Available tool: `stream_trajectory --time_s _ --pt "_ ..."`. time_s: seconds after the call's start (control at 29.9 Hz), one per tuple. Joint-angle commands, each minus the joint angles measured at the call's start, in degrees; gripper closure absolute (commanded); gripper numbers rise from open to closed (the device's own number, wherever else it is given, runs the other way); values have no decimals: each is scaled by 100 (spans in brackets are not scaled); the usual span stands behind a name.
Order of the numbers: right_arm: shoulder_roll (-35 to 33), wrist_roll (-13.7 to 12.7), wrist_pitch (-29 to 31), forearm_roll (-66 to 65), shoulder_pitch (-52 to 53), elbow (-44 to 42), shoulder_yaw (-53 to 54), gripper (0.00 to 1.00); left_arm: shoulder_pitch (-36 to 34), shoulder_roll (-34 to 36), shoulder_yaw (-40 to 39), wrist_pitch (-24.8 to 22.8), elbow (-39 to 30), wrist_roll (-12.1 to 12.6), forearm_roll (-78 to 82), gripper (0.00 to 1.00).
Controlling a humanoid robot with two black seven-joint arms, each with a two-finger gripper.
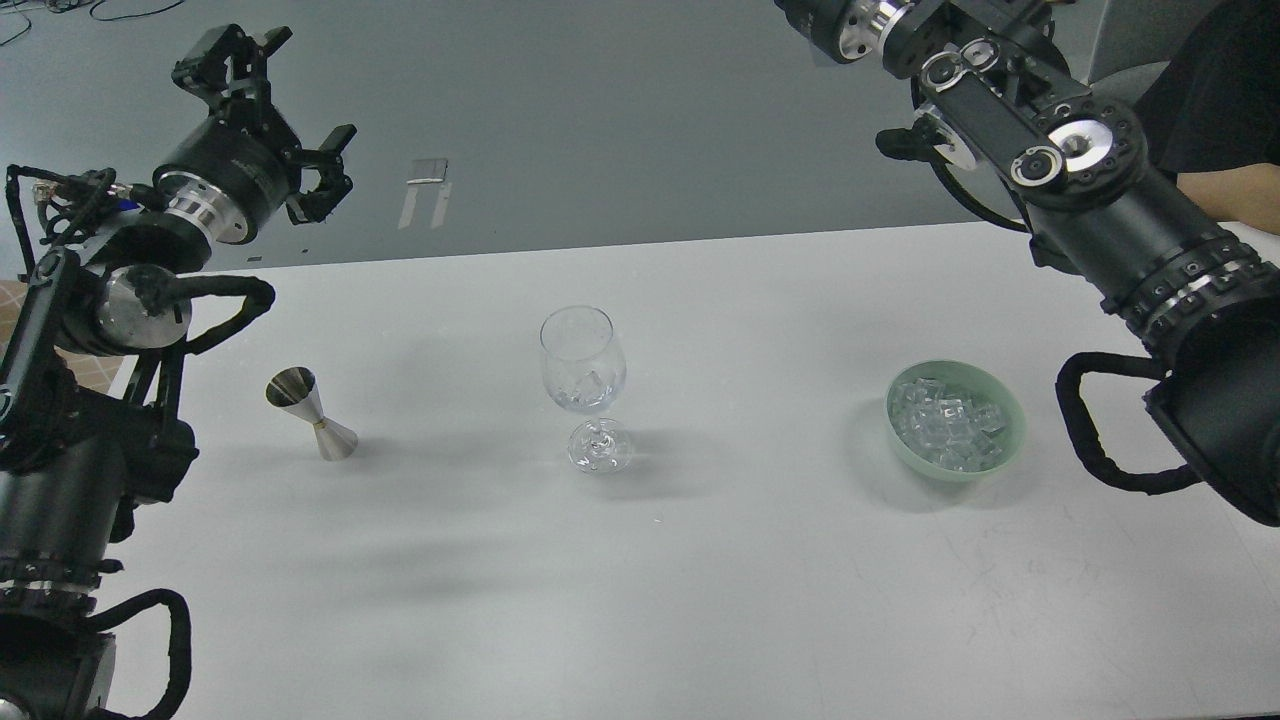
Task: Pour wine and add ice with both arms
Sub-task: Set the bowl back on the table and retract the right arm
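A clear stemmed wine glass (583, 385) stands upright at the table's middle with an ice cube or two (590, 384) in its bowl. I cannot make out any wine in it. A pale green bowl (1012, 438) at the right holds many ice cubes (945, 422). A steel jigger (312, 412) stands at the left. My left gripper (270, 110) is open and empty, raised high above the table's far left edge. My right arm (1080, 190) reaches up out of the top of the view, so its gripper is hidden.
A white table (700, 580) carries everything; its far edge runs across the upper part of the view. A person's arm (1228, 195) and dark clothing show at the far right beyond the table. Grey floor lies behind.
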Motion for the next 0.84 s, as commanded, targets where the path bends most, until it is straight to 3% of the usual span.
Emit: stream_trajectory --time_s 0.0,0.03,0.1,0.2,0.37,0.5,0.6,0.63,0.77,0.8 --pt "42 -2 -2 737 68 -385 4 0 -9 -34 124 84 177 -665 -22 3" --pt "42 -2 -11 906 68 -448 12 0 -9 -61 167 75 248 -921 4 3" --pt "42 7 -2 1808 60 -641 47 0 0 -157 587 75 458 -1965 4 3" --pt "42 7 -2 2757 -2 -790 56 0 0 -341 896 83 713 -2451 -4 2" --pt "42 33 6 3763 -142 -826 65 0 -18 -737 932 75 934 -2541 -83 2" --pt "42 59 33 3904 -318 -721 65 0 9 -843 906 110 899 -2909 -118 2" --pt "42 68 42 3904 -467 -590 83 0 26 -808 906 22 899 -3007 -189 2" --pt "42 77 42 3904 -494 -537 91 0 35 -791 889 -56 899 -3007 -224 2" --pt "42 121 15 3904 -740 -63 100 0 18 -764 871 -1171 951 -2945 -785 2" --pt "42 121 15 3904 -740 -61 100 0 18 -764 871 -1173 951 -2945 -787 2"
